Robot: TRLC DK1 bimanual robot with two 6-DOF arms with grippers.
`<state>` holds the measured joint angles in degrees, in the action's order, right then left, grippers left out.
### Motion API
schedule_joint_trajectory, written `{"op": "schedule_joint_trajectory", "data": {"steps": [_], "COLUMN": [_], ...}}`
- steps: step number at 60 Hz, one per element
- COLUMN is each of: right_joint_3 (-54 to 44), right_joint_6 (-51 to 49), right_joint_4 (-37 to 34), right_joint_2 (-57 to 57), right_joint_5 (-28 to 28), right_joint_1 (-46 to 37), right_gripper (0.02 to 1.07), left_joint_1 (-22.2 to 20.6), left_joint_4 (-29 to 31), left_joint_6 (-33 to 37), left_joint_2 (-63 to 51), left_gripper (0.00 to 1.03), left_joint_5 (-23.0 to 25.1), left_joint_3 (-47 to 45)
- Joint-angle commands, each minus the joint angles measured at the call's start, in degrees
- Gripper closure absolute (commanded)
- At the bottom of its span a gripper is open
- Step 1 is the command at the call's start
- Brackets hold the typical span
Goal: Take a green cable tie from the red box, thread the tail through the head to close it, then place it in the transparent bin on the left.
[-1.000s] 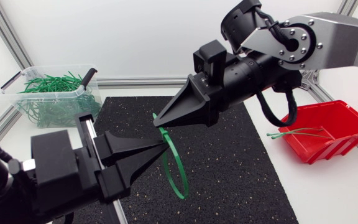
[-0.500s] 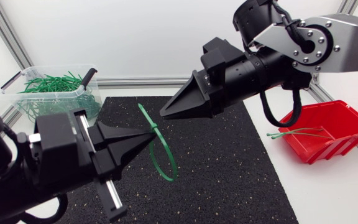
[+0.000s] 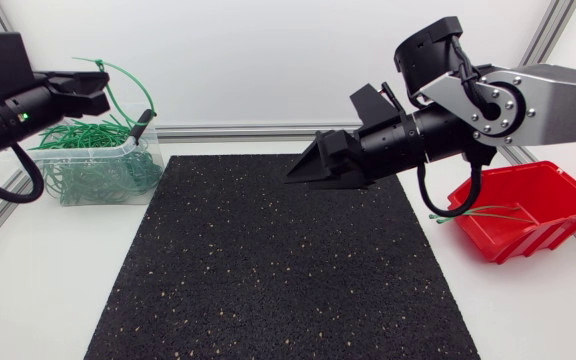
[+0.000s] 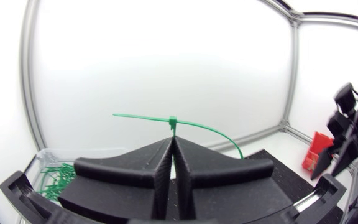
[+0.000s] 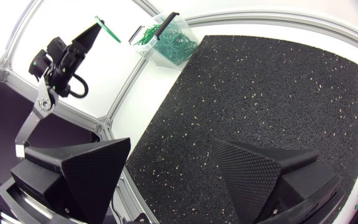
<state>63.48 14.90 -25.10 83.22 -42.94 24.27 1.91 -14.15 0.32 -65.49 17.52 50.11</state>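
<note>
My left gripper [image 3: 101, 90] is up at the far left, above the transparent bin [image 3: 96, 165], and is shut on a closed green cable tie [image 3: 128, 78]. In the left wrist view the fingers [image 4: 148, 163] are pressed together, and the green cable tie [image 4: 173, 121] with its head stands at their tips. My right gripper [image 3: 304, 166] hovers over the black mat's [image 3: 268, 260] far right part. It is open, with wide-apart fingers [image 5: 86, 168] and nothing between them. The red box [image 3: 528, 215] on the right holds thin green ties [image 3: 480, 212].
The transparent bin [image 5: 169, 42] holds several green ties [image 4: 58, 175] and has black handle clips. Aluminium frame rails [image 3: 228, 131] run along the table's back and sides. The red box sits off the mat's right edge, under my right arm.
My left arm swung from the mat's middle up to the far left above the bin, carrying the closed tie. My right gripper let go of the tie, opened and drew back to the right.
</note>
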Motion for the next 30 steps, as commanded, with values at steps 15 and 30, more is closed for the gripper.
{"op": "schedule_joint_trajectory", "data": {"steps": [15, 30], "right_joint_3": [-4.95, -7.94], "right_joint_6": [-1.1, -1.1], "right_joint_4": [0.58, 0.58], "right_joint_2": [-4.73, -8.16], "right_joint_5": [2.95, 4.79], "right_joint_1": [0.86, 1.13], "right_gripper": [0.05, 0.05], "left_joint_1": [14.87, 16.54], "left_joint_4": [1.14, 9.23], "left_joint_6": [-6.03, -1.64], "left_joint_2": [-24.42, -36.63], "left_gripper": [0.99, 0.94], "left_joint_5": [-9.17, -17.08], "left_joint_3": [23.81, 31.46]}}
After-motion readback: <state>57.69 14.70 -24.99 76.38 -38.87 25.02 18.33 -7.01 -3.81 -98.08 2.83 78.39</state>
